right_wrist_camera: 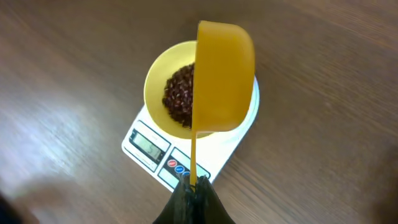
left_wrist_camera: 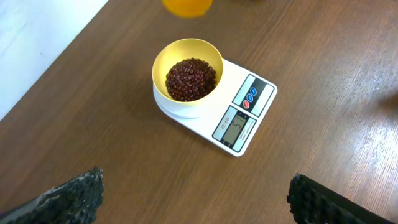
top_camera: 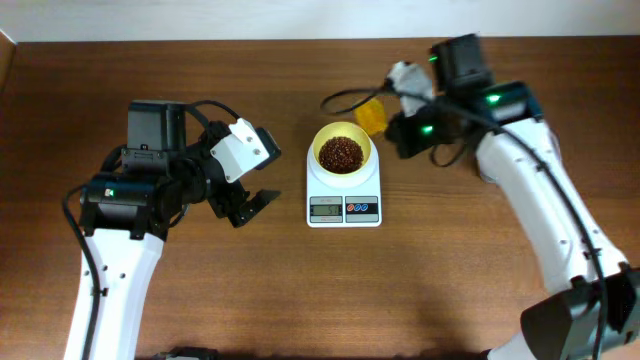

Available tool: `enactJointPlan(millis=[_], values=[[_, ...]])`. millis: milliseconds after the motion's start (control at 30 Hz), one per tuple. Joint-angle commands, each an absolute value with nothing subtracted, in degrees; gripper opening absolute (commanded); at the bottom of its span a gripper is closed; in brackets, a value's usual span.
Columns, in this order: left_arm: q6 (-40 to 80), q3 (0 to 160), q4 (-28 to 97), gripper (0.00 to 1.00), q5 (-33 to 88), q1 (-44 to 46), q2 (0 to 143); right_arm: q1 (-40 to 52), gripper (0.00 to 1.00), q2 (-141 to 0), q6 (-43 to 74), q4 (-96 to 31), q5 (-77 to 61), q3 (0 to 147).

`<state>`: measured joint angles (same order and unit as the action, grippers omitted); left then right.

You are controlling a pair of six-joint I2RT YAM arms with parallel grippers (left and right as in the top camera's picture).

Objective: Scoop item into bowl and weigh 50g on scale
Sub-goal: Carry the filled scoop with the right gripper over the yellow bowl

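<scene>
1. Location of the load: the beans (left_wrist_camera: 191, 79) lie as a loose heap inside the bowl (left_wrist_camera: 166, 59). The bowl stands on the scale (left_wrist_camera: 261, 118), on the platform half at 12 o'clock from the display in the overhead view. The scale sits near the middle of the tabletop (top_camera: 200, 290). The display digits are too small to read reliably.
2. Right fingers (right_wrist_camera: 186, 208): pressed together on the end of the thin handle of the scoop (right_wrist_camera: 224, 74). The cup is turned on its side, just beside the bowl rim at 1 o'clock in the overhead view. Its inside is not visible.
3. Left fingers (left_wrist_camera: 71, 198): spread wide, holding nothing, at 9 o'clock from the scale and well apart from it.
4. Bean handling (judgement): each bean is hard, smooth and very light. The heap flows and rolls, so the fingers cannot pinch it. Move the beans with the scoop only, in small tips.
5. Bowl handling (judgement): it is thin, light plastic that probably slides on the smooth platform. If it must be moved, grip it across the rim wall and do not press down.
6. Scoop handling (judgement): the handle is narrow and may twist. Grip it flat.
</scene>
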<state>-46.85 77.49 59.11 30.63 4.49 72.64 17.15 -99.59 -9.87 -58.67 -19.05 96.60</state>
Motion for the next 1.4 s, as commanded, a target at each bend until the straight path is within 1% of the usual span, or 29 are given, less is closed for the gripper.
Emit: enactJointPlan(millis=[0,67,133,267,467,867,1367], values=[[-46.3,78.4,59.1,0.99,30.6,4.6,72.3,21.3,0.04,-101.7,-10.8,-58.7,-8.6,97.7],[-46.3,78.4,59.1,0.99,30.6,4.6,72.3,23.0,0.04,-103.0,-10.8,-58.0,-8.3,97.7],[-46.3,78.4,59.1,0.99,30.6,4.6,72.3,24.5,0.04,-104.5,-13.3,-57.7,-8.1,97.7],[-46.3,78.4,59.1,0.99,30.6,4.6,72.3,24.8,0.04,-108.1,-13.3,-56.3,-7.7,97.6],[-46.3,78.4,59.1,0.99,30.6,4.6,72.3,24.8,0.04,-109.4,-13.3,-55.2,-7.7,97.6],[-46.3,78.4,59.1,0.99,30.6,4.6,72.3,25.3,0.04,-110.1,-13.3,-55.0,-8.3,96.8],[-46.3,78.4,59.1,0.99,30.6,4.6,72.3,26.0,0.04,-110.1,-13.3,-51.5,-8.3,92.7]])
